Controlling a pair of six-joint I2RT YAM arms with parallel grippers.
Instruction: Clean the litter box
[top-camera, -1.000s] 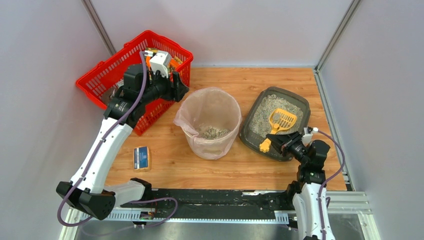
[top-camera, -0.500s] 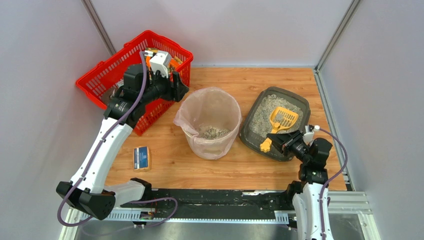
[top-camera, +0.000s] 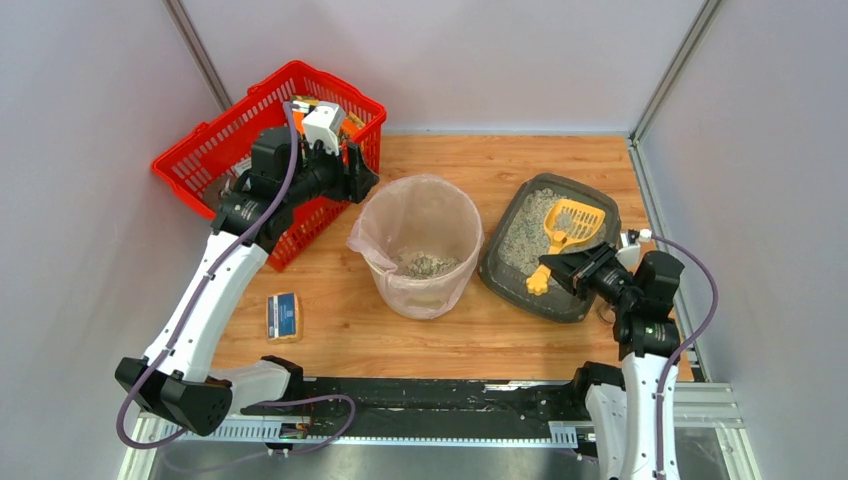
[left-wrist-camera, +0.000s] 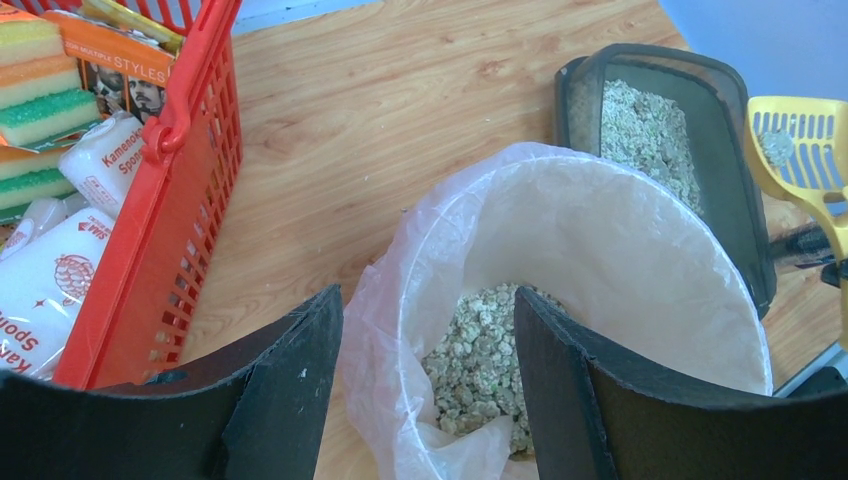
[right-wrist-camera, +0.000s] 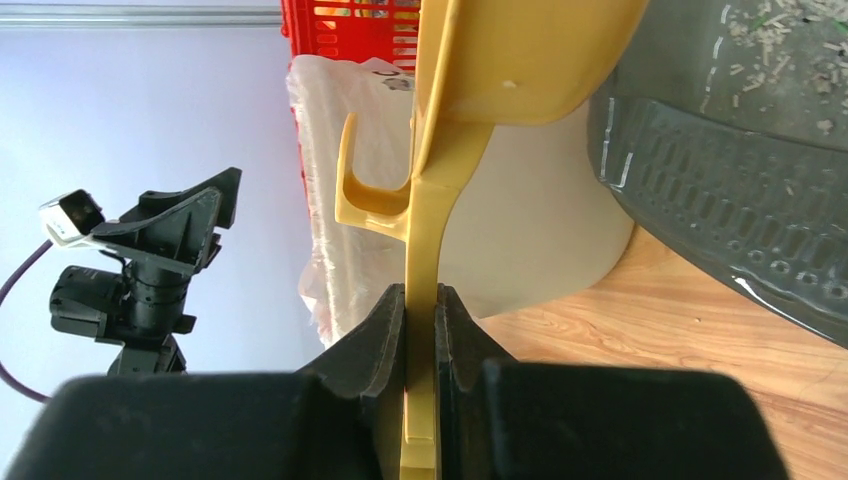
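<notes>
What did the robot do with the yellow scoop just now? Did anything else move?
The right gripper stayed shut on the scoop's handle. It rose and lifted the yellow scoop higher over the litter box. Nothing was picked up or let go. The left gripper stayed open above the bin, and the bin, box and red basket stayed put.

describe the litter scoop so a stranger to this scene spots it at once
Find the round bag-lined bin mid-table; right of it sits the dark grey litter box. Over that box the right gripper holds the scoop by its handle. It is the only yellow, slotted thing there.
</notes>
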